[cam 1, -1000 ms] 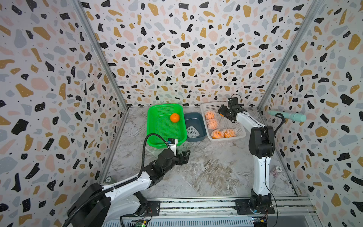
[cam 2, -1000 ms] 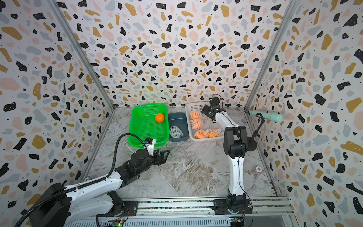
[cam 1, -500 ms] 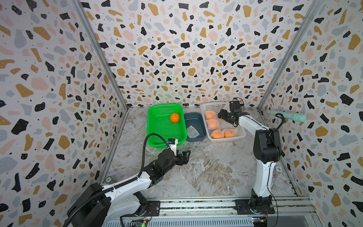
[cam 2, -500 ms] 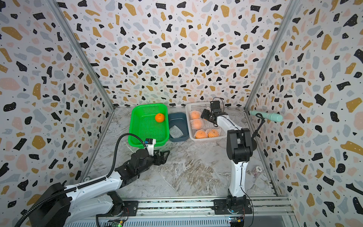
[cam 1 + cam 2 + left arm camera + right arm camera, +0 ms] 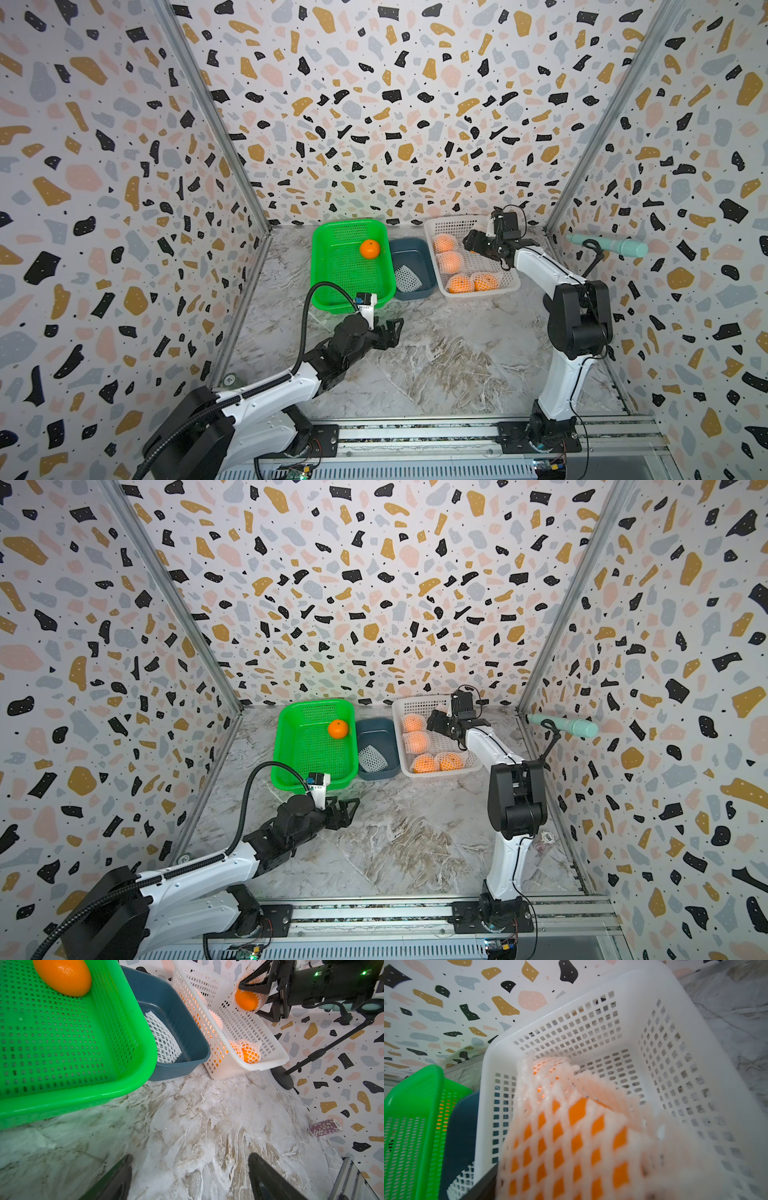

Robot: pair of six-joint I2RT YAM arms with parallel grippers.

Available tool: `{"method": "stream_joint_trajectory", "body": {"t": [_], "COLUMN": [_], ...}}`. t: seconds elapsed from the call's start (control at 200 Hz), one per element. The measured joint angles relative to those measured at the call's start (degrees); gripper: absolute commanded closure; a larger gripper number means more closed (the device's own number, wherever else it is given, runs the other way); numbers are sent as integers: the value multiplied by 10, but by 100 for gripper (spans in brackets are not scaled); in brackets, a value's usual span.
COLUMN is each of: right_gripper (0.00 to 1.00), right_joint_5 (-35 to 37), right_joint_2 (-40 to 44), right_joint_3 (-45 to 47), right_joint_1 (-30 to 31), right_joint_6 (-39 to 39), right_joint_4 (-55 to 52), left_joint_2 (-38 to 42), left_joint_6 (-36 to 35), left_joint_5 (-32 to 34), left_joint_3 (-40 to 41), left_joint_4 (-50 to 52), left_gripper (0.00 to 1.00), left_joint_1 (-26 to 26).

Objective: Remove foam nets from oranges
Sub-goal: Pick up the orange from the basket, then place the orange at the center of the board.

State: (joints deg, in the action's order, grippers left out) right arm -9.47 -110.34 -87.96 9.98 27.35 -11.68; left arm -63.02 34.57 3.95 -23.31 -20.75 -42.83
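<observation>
Holding a wrapped orange (image 5: 247, 999) in my right hand (image 5: 473, 245), I have both fingers pressed against its white foam net, one on each side. The left wrist view shows the fruit lifted clear of the white basket (image 5: 482, 293), up over the basket's far right part. In my right wrist view the same orange (image 5: 571, 1136) fills the foreground, its skin showing bright through the diamond mesh, though the picture is blurred there.

Below it, four more wrapped oranges lie in the white basket. Two sit along its left wall, one farther back (image 5: 444, 242) and one nearer (image 5: 451, 262). The other two rest side by side at the near end (image 5: 459, 284) (image 5: 484, 281), touching each other.

A bare orange (image 5: 369, 248) sits in the green basket (image 5: 320, 266), close to its far right corner. Between the two baskets stands a blue-grey tub (image 5: 411, 249), and an empty foam net (image 5: 407, 278) lies in its near end.

My left hand (image 5: 390, 332) hangs over the marble counter (image 5: 436, 365), just in front of the green basket's near right corner. Its fingers (image 5: 116, 1178) are spread wide apart with nothing between them, and it is well apart from every fruit.
</observation>
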Motion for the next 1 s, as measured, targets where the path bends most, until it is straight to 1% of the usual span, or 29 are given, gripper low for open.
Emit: {"method": "stream_joint_trajectory", "body": {"t": [0.17,0.305,0.465,0.831,1.001], "right_gripper": [17,17,17,17,17], "right_joint_5": [-12,-22,-38,-65,-70], "right_joint_2": [31,57,94,209,259], "right_joint_3": [33,71,112,193,246], "right_joint_1": [6,23,49,113,159], "right_joint_6": [-17,-28,-37,-50,-50], "right_joint_4": [2,2,2,9,9], "left_joint_2": [-1,-3,-9,-18,-18], "left_joint_6": [-5,-9,-10,-16,-23], "left_joint_5": [0,0,0,9,17], "left_joint_3": [-2,-11,-15,-25,-40], "left_joint_4": [2,2,2,15,29], "left_gripper": [12,12,12,12,12], "left_joint_1": [0,0,0,0,0]}}
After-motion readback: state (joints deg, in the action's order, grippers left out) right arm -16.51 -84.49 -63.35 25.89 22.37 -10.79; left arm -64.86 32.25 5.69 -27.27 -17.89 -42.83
